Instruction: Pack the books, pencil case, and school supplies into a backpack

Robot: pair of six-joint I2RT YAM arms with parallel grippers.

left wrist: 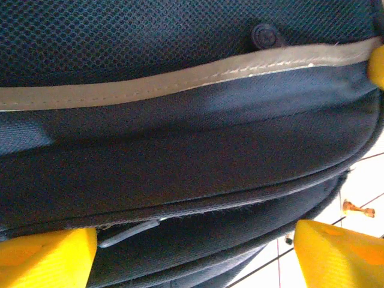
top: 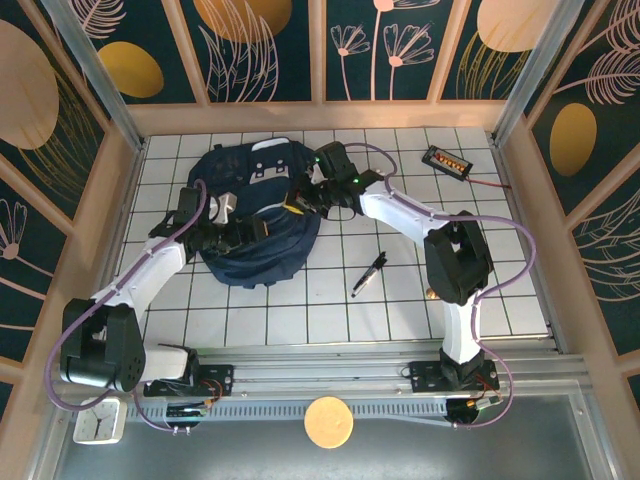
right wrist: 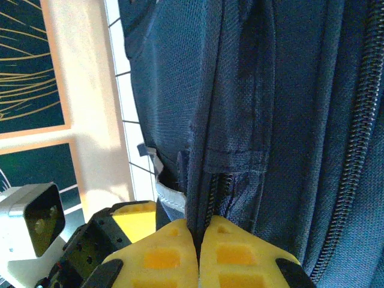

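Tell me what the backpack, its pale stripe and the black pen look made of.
The backpack: matte navy woven synthetic fabric, probably nylon or polyester; open mesh weave shows. The stripe: smooth grey-white tape, possibly reflective, with a stitched seam along it. The pen: likely glossy black plastic with a metal-looking tip; too small to be sure.

I see the white tiled table (top: 300, 320) carrying the dark navy backpack (top: 262, 255), slumped left of centre toward the far side. A slim black pen (top: 368, 274) lies slantwise on bare tiles to the right of it, apart from the fabric. A small black tray (top: 446, 160) with orange pieces sits near the far right corner.
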